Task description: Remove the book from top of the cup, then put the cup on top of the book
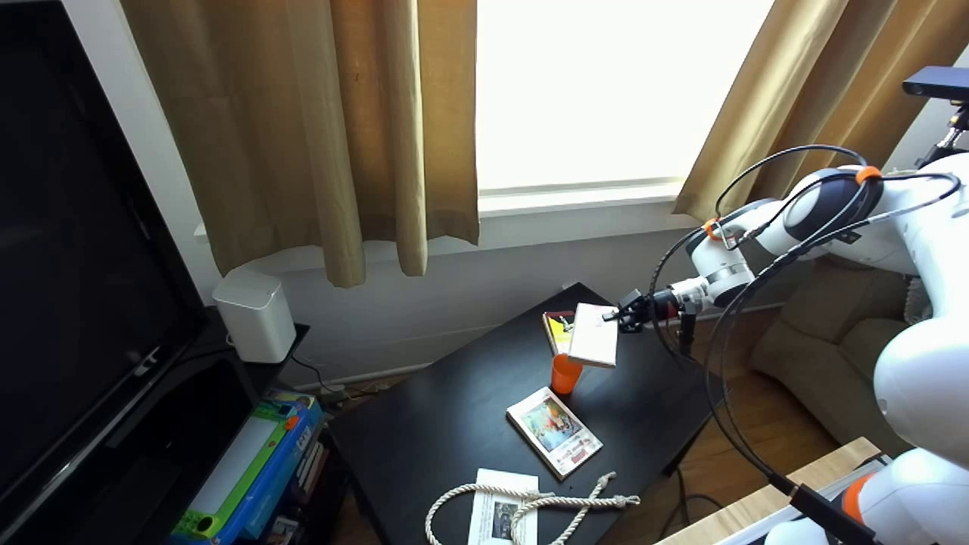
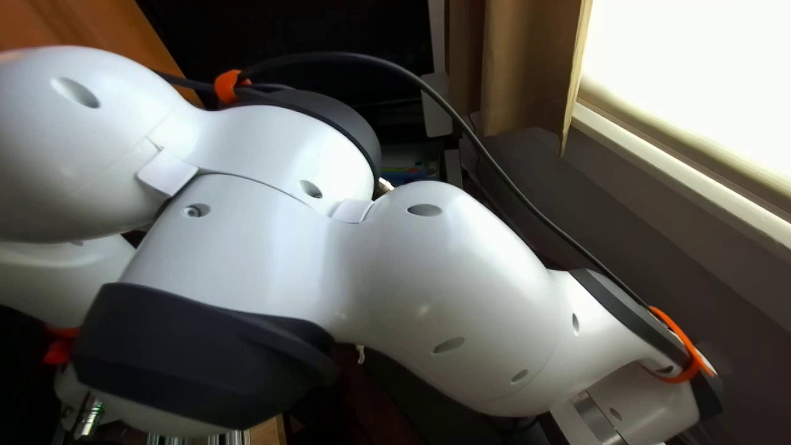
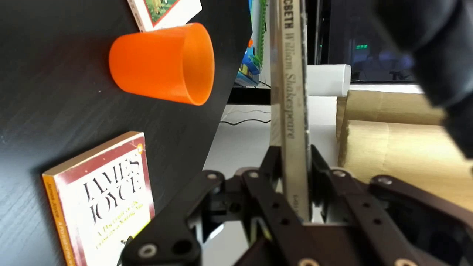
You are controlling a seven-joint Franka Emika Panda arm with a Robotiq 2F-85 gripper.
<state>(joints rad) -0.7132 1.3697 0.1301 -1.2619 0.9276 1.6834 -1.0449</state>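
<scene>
Clear of the orange cup (image 3: 160,63), my gripper (image 3: 295,159) pinches the Macbeth paperback (image 3: 293,96), probably light and bendy, best held spine-side.

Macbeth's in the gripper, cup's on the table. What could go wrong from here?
1. Slip: the gripper holds the Macbeth book near one end of its spine, so the free end might sag or swing.
2. Knocked cup: the orange cup stands upright and unheld; a low sideways sweep could tip it.
3. Bad landing: the James Joyce book and picture-covered book lie near the cup; landing on either could leave an uneven base.
</scene>
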